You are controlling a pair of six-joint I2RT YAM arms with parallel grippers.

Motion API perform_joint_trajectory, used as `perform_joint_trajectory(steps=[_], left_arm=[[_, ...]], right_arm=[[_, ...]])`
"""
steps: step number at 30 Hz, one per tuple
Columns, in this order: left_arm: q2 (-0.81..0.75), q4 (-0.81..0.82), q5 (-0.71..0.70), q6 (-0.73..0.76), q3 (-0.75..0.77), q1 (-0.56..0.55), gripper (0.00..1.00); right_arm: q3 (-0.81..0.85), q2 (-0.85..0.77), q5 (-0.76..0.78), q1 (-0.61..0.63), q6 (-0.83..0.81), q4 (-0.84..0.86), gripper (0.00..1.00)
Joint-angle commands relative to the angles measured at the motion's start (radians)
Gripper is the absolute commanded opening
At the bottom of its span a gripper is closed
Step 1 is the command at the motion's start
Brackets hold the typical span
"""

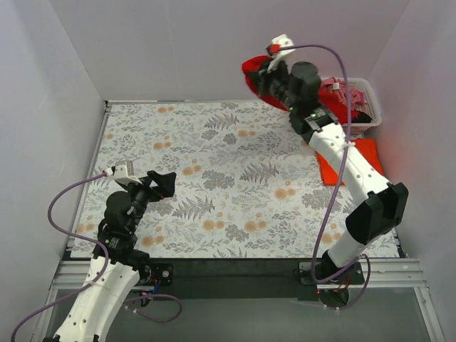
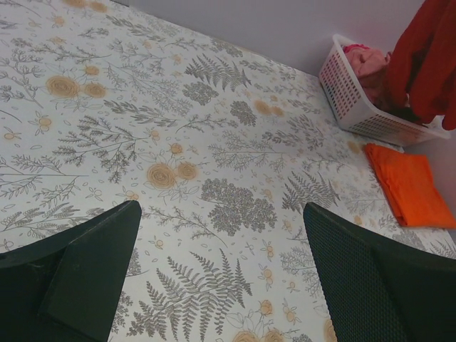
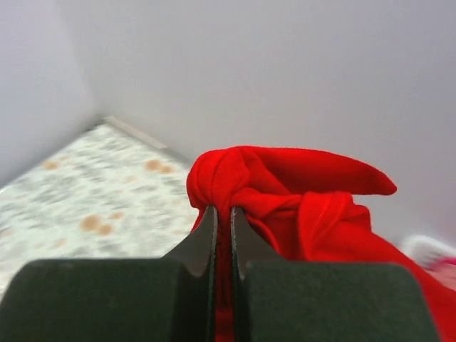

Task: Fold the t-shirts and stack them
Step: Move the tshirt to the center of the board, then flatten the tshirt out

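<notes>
My right gripper (image 1: 265, 78) is shut on the bright red t-shirt (image 1: 251, 70) and holds it bunched in the air above the table's far right; the right wrist view shows the cloth (image 3: 285, 192) pinched between the fingers. The red shirt hangs at the top right of the left wrist view (image 2: 427, 57). A folded orange t-shirt (image 1: 356, 160) lies flat at the right edge, also in the left wrist view (image 2: 410, 184). Pink cloth (image 1: 343, 92) lies in the white basket (image 1: 370, 107). My left gripper (image 1: 162, 184) is open and empty, well above the left of the table.
The white lattice basket stands in the far right corner, also in the left wrist view (image 2: 349, 100). The floral table cloth (image 1: 214, 178) covers the table. Grey walls close in the left, back and right sides.
</notes>
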Motion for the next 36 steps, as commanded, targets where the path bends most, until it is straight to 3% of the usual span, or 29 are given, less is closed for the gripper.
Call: perform_joint_trajectory(steps=[1,2,3,4,6,7,10,15,17,23,31,36], left_arm=[[-0.025,-0.017,-0.016,0.01,0.039,-0.007,0.98],[-0.026,-0.021,-0.019,0.01,0.041,-0.008,0.98],[-0.033,-0.028,-0.022,0.007,0.041,-0.008,0.98],[-0.036,-0.031,-0.025,0.007,0.044,-0.008,0.98],[-0.037,-0.042,-0.028,0.001,0.048,-0.008,0.98],[-0.037,-0.045,-0.028,0.0,0.048,-0.007,0.98],[-0.039,-0.048,-0.028,-0.002,0.05,-0.008,0.98],[-0.017,-0.044,-0.028,-0.004,0.048,-0.008,0.98],[0.0,-0.039,-0.021,-0.002,0.051,-0.007,0.98],[0.116,-0.037,0.018,-0.003,0.065,-0.007,0.98],[0.259,-0.056,0.042,-0.01,0.088,-0.005,0.98],[0.276,-0.054,0.042,-0.007,0.09,-0.004,0.98]], right_arm=[[-0.051,0.003,0.018,0.207,0.036,0.007,0.01],[-0.059,0.024,0.009,0.249,0.048,0.008,0.01],[-0.059,0.041,-0.005,0.321,0.062,0.007,0.09],[-0.055,0.082,-0.028,0.353,0.079,0.002,0.26],[-0.003,0.131,-0.086,0.407,0.09,-0.03,0.38],[0.017,0.173,-0.099,0.447,0.082,-0.089,0.54],[0.056,0.198,-0.099,0.473,0.056,-0.163,0.75],[-0.12,0.072,0.071,0.406,0.027,-0.179,0.8],[-0.229,0.02,0.067,0.317,0.035,-0.179,0.79],[-0.406,0.016,-0.171,0.061,0.036,-0.177,0.77],[-0.413,0.153,-0.283,-0.093,0.104,-0.138,0.77],[-0.357,0.251,-0.303,-0.094,0.157,-0.118,0.76]])
